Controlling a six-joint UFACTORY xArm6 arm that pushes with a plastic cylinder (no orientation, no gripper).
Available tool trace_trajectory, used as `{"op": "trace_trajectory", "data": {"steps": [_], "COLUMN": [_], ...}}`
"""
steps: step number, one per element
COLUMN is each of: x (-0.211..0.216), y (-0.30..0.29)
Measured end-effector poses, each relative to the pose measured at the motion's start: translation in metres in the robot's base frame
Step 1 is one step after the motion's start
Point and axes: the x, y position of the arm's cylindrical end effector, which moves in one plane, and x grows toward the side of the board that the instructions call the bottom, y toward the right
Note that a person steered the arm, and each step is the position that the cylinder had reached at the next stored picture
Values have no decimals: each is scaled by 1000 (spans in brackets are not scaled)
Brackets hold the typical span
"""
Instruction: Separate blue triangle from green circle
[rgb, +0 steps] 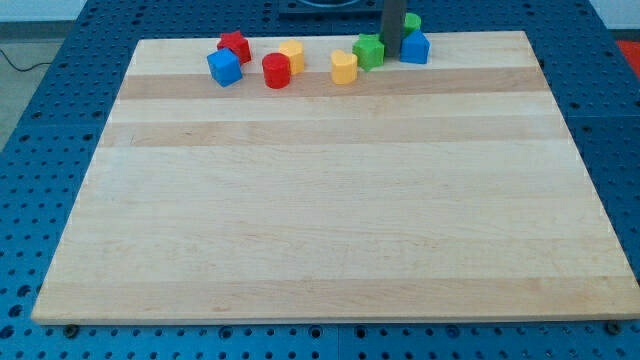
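Observation:
The blue triangle (415, 48) sits at the view's top, right of centre, on the wooden board (330, 200). The green circle (412, 22) is just behind it at the board's top edge, partly hidden by the rod; the two look as if they touch. My dark rod comes down from the top, and my tip (391, 54) rests between the green star (368, 51) on its left and the blue triangle on its right, close to both.
Along the top edge to the left lie a yellow block (344, 67), another yellow block (292, 55), a red cylinder (276, 71), a blue cube (224, 67) and a red block (235, 46). Blue perforated table (60, 150) surrounds the board.

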Motion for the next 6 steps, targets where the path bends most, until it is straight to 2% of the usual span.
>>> {"op": "trace_trajectory", "data": {"steps": [1,3,4,5,6], "x": [-4,-45,-45,-40,11], "y": [-11,-62,-51,2,50]}}
